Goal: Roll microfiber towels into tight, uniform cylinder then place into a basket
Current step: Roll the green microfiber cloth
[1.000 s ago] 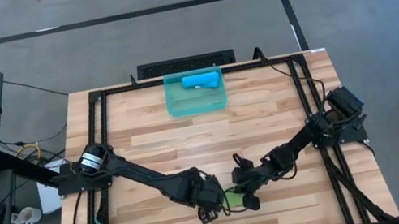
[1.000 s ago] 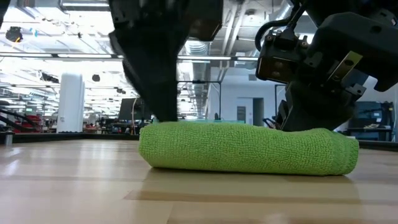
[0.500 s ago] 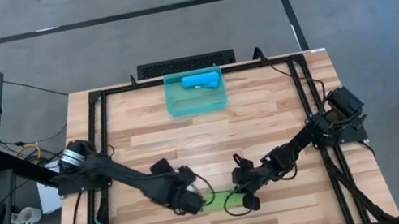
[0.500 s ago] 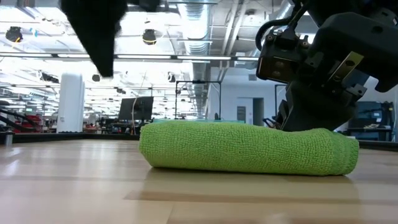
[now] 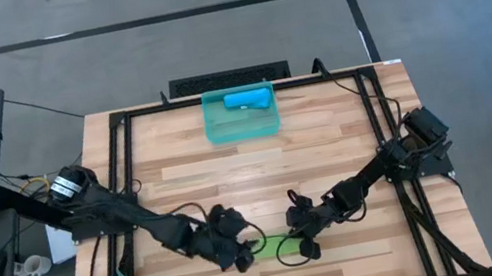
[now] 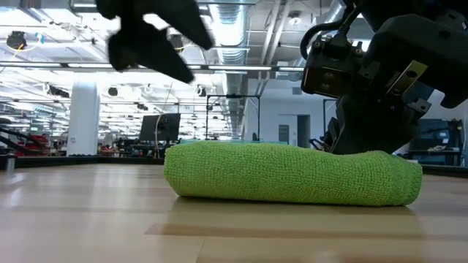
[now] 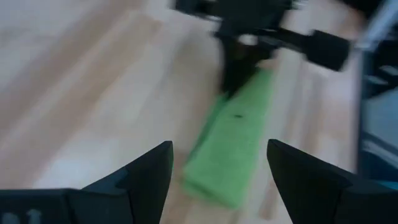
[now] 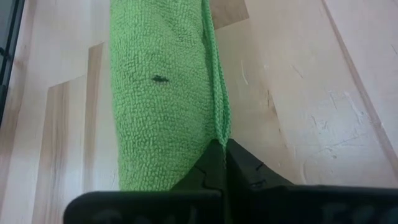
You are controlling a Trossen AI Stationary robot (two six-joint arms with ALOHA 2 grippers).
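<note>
Down near the counter's (image 5: pixel 327 134) front edge, the right gripper (image 8: pixel 217 152) is clenched on the rolled lime green towel's (image 8: pixel 165 93) edge, while the left gripper (image 5: pixel 243 256), seemingly just clear of it, hangs with jaws released.

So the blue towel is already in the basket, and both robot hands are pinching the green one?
Not quite. Only the right hand pinches the green towel, as the right wrist view shows. The left hand hangs open, off it. The blue towel is in the basket.

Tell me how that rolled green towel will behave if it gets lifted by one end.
The lime green towel looks soft, so it would probably sag. Its flattened roll seems unlikely to roll away. Pinched only by the right gripper at its edge, it may unroll.
</note>
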